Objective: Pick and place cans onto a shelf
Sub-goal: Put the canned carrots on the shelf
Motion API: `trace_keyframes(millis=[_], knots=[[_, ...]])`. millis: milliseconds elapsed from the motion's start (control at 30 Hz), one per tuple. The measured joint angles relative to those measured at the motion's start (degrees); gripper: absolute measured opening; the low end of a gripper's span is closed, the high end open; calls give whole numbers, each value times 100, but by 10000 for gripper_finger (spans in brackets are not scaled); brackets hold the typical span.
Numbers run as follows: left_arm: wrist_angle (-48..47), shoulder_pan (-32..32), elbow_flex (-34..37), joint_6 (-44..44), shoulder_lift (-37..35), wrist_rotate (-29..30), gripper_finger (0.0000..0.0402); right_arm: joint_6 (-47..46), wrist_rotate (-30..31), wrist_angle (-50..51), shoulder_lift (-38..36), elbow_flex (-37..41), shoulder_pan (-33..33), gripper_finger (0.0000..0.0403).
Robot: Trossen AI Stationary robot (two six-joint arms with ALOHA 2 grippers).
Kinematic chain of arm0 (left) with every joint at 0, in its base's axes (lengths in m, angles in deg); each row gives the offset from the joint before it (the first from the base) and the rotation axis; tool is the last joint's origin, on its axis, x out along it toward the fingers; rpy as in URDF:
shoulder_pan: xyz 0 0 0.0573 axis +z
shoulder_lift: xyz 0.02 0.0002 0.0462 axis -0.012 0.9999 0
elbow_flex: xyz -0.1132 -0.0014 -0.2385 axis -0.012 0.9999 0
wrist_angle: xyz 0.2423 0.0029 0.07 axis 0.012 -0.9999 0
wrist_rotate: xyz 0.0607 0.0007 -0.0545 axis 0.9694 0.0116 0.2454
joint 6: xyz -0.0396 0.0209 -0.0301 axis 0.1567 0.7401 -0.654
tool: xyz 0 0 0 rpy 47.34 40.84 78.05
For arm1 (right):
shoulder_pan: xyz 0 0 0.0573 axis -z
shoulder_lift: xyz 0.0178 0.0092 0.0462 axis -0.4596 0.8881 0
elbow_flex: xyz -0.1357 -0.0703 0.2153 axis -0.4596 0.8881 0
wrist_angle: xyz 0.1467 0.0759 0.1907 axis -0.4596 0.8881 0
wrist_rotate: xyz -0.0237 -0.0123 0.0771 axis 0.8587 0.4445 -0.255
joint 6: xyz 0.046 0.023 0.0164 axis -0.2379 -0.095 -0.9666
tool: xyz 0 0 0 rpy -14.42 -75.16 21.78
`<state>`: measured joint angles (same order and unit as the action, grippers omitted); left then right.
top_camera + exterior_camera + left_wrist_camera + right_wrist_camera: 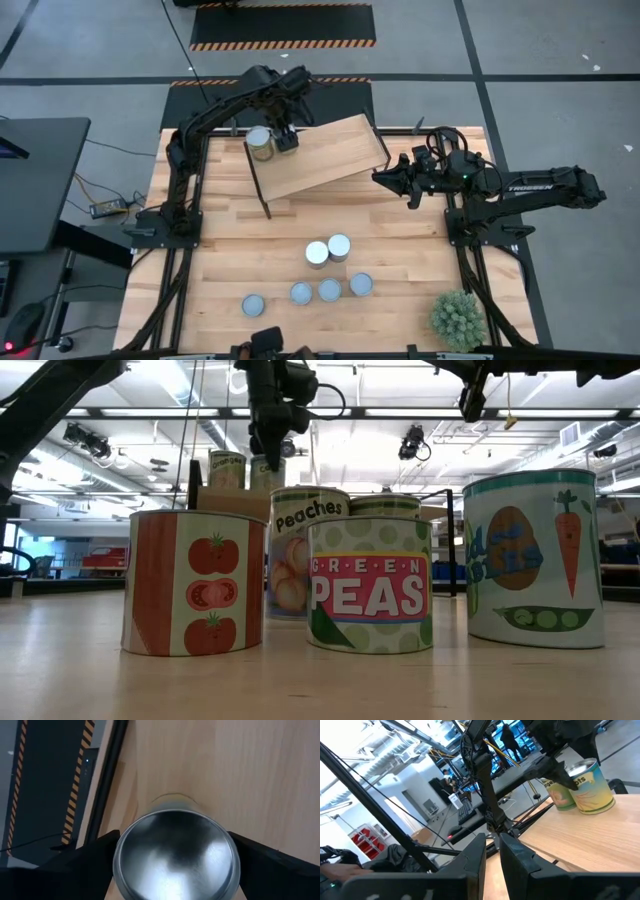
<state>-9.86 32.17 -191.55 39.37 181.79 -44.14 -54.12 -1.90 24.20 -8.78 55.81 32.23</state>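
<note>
- On the shelf (pixel 320 155), near its left end, two cans stand close together; one (pixel 260 143) shows its pale top from above, and the right wrist view shows both (pixel 585 782) side by side on the plank.
- Left gripper (pixel 283 135) is over that end of the shelf, its dark fingers (pixel 87 862) spread either side of a can's silvery top (pixel 175 855); whether they touch its sides I cannot tell.
- Right gripper (pixel 388 180) hangs off the shelf's right end, fingers (pixel 472 857) close together, a narrow gap between them, holding nothing.
- Six cans remain on the table (pixel 230 250): two touching (pixel 328 250) near the middle, four in a loose row nearer the front edge (pixel 300 293).
- Low view shows labels: tomato (pixel 192 582), peaches (pixel 300 550), green peas (pixel 369 585), and mixed vegetables (pixel 535 558).
- A plant ball (pixel 458 318) sits at the front right corner.
</note>
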Motion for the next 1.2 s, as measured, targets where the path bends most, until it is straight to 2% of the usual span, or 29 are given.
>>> trace_keyframes(millis=[200,633,833,1200], knots=[[-4,-71,0,53,-30,215,358,-7,-2,-2,0,0,0,62],[-200,-94,-4,39,-30,267,358,-9,-17,-2,1,0,-1,62],[-197,-205,-4,-149,-33,641,358,-7,-17,-2,0,0,-2,62],[-201,-326,-9,-153,-132,666,358,-41,-20,-4,0,0,-1,62]])
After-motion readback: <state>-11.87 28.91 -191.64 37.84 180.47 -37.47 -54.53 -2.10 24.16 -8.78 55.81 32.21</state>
